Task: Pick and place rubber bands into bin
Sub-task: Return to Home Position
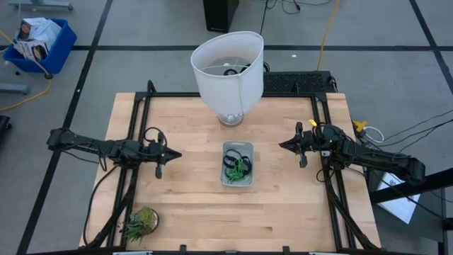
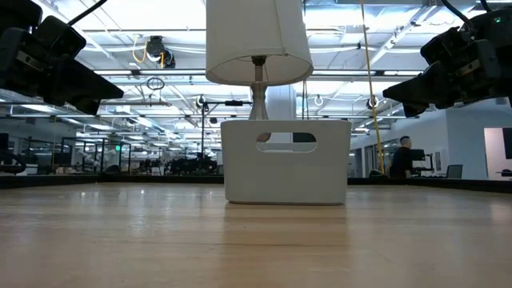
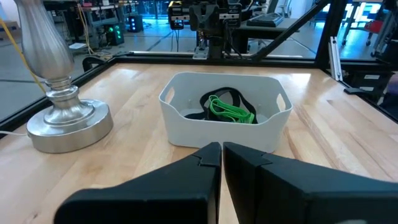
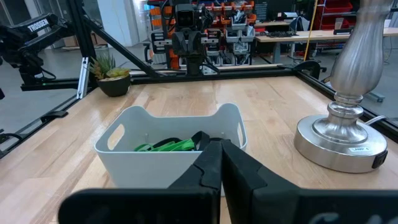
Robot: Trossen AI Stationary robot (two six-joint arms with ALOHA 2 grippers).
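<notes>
The bin (image 1: pixel 238 163) stands on the table's middle, a small pale tray with low walls; it also shows in the low view (image 2: pixel 286 160), the left wrist view (image 3: pixel 225 112) and the right wrist view (image 4: pixel 169 148). Green and dark rubber bands (image 1: pixel 238 165) lie piled inside it, resting on its floor (image 3: pixel 227 107). My left gripper (image 1: pixel 177 154) hangs shut and empty left of the bin, above the table. My right gripper (image 1: pixel 282 145) hangs shut and empty right of the bin.
A lamp with a white shade (image 1: pixel 228 65) and a silver base (image 3: pixel 62 121) stands behind the bin at the table's far side. A small spiky green plant (image 1: pixel 139 221) sits at the near left corner. Bare wood lies around the bin.
</notes>
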